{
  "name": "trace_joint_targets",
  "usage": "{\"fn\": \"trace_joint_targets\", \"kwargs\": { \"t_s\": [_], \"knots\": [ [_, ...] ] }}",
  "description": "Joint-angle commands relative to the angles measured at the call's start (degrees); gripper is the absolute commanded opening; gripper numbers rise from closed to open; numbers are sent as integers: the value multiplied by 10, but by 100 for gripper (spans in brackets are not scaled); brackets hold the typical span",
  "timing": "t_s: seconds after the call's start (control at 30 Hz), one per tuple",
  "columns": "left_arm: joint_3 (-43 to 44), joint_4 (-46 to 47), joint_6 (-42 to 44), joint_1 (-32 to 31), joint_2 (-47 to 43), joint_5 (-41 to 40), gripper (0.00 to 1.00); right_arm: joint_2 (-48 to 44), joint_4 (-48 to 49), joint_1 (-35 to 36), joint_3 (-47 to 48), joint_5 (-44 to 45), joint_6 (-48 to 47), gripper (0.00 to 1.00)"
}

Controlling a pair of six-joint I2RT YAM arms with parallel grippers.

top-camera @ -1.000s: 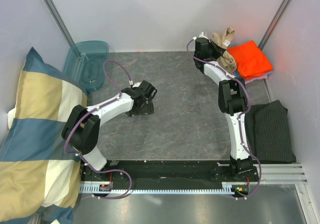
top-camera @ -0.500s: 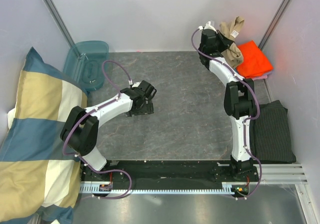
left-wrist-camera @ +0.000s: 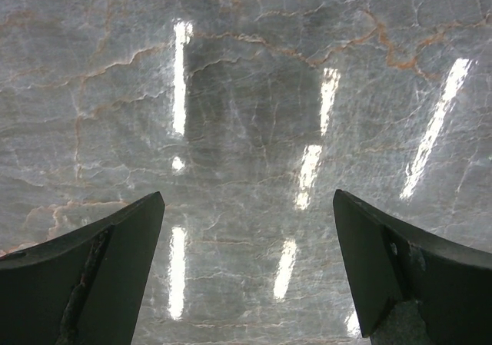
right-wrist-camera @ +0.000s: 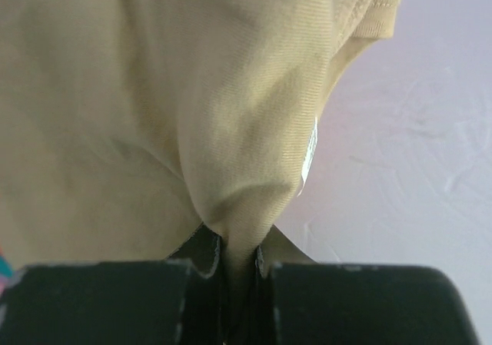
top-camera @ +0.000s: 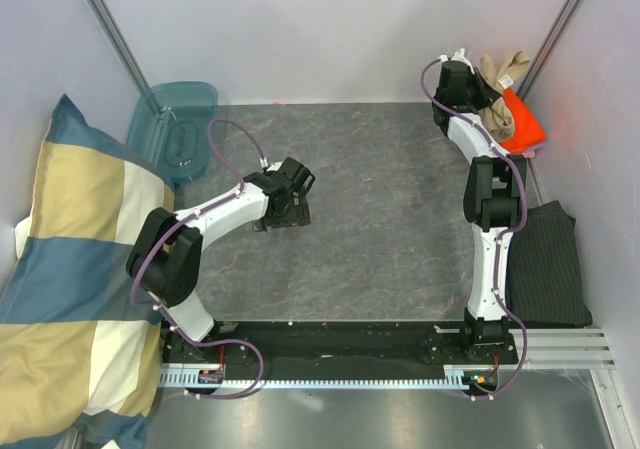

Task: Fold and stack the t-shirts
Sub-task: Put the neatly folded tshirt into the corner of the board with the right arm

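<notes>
Arms reach from the near edge of the worktop (top-camera: 380,259), as seen from above. The right arm (top-camera: 490,209) is stretched almost straight toward the far right corner, its forearm raised and its wrist turned to the right wall. The right hand (right-wrist-camera: 241,272) is closed: in the wrist view the two dark fingers (right-wrist-camera: 108,303) pinch a gathered fold of the tan t-shirt (right-wrist-camera: 154,114) between them, and the cloth fans out from the pinch and fills most of that view. A small white label shows at the edge of one fold. From above, the tan t-shirt hangs bunched from the hand, off the worktop, over the left edge of the folded orange t-shirt (top-camera: 524,121), which lies in the far right corner. Whether the two garments touch cannot be told.

The left arm (top-camera: 210,219) is bent at the elbow, its forearm angled to the middle of the worktop. The left hand (left-wrist-camera: 247,199) points down with its fingers spread wide apart; it holds nothing and only bare marbled surface shows between the fingertips.

A dark striped cloth (top-camera: 545,264) lies folded beside the right arm, a checked pillow (top-camera: 70,269) fills the left side, and a teal tub (top-camera: 175,129) stands behind it.
</notes>
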Motion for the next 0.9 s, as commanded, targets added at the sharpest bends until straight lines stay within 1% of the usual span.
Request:
{"fn": "trace_joint_targets", "kwargs": {
  "t_s": [0.0,0.13,0.17,0.2,0.23,0.27,0.3,0.33,0.37,0.4,0.43,0.47,0.53,0.7,0.8,0.87],
  "knots": [
    [35,14,18,5,25,12,100,25,-27,-24,26,-19,61,0],
    [43,13,20,6,43,24,100,30,-39,-38,11,-32,105,0],
    [43,14,20,6,44,26,100,32,-39,-41,12,-28,112,2],
    [42,14,20,6,45,26,100,39,-38,-40,12,-21,116,10],
    [42,13,20,6,45,26,100,41,-36,-40,13,-14,121,26],
    [41,14,20,6,45,26,100,43,-35,-41,12,-12,130,36],
    [40,13,20,6,45,26,100,45,-24,-40,12,-5,135,50],
    [40,14,20,6,45,26,100,44,-12,-40,8,6,137,72],
    [39,13,19,6,45,26,100,45,-1,-55,7,22,136,80],
    [40,13,19,6,46,27,100,44,15,-55,8,27,134,85],
    [41,14,19,6,48,28,100,45,23,-55,11,34,129,95],
    [42,14,19,6,48,29,100,44,44,-55,12,49,125,98],
    [43,14,19,7,52,32,100,39,54,-55,17,59,114,98],
    [44,14,17,7,53,41,100,-3,52,-55,9,59,128,98],
    [40,15,13,7,50,46,100,-36,6,-55,3,38,171,98],
    [36,17,13,7,46,47,100,-66,-40,-53,-5,18,223,98]
  ]
}}
